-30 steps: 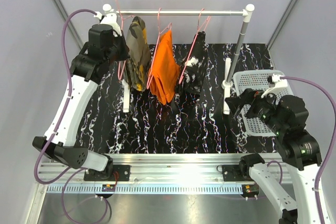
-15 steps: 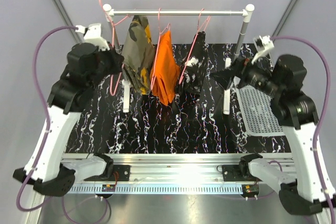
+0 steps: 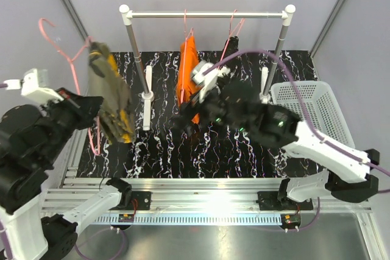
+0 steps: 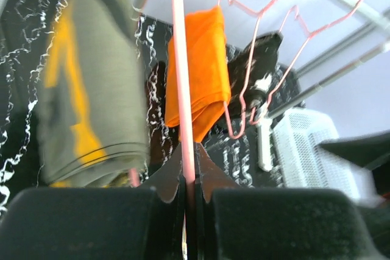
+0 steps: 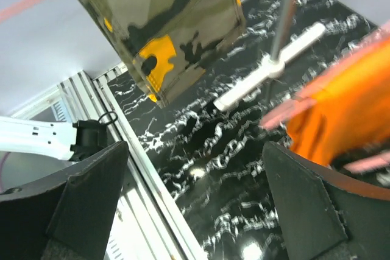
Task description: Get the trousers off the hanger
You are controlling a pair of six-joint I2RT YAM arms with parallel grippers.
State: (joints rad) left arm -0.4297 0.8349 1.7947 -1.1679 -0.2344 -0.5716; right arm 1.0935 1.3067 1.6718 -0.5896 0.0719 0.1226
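Observation:
The camouflage trousers (image 3: 113, 98) hang folded over a pink hanger (image 3: 61, 50), off the rail and out to the left of the rack. My left gripper (image 3: 90, 105) is shut on that hanger's thin pink wire (image 4: 181, 59), with the camouflage trousers (image 4: 91, 89) just beyond the jaws. The orange trousers (image 3: 187, 68) hang on the rail. The black pair (image 4: 259, 59) hangs beside them, mostly hidden behind my right arm in the top view. My right gripper (image 3: 183, 117) is open over the mat, low in front of the orange trousers (image 5: 347, 114), with the camouflage trousers (image 5: 164, 22) up ahead.
The rack's rail (image 3: 207, 14) spans two posts, the left post (image 3: 137, 59) standing between the lifted hanger and the orange pair. A white basket (image 3: 311, 105) sits at the right of the black marbled mat (image 3: 244, 156). The rack's white foot (image 5: 268, 71) lies ahead of the right gripper.
The left arm has carried the hanger with the camouflage trousers off the rail, out left and nearer. The right arm swung from the basket side to the middle, in front of the orange trousers.

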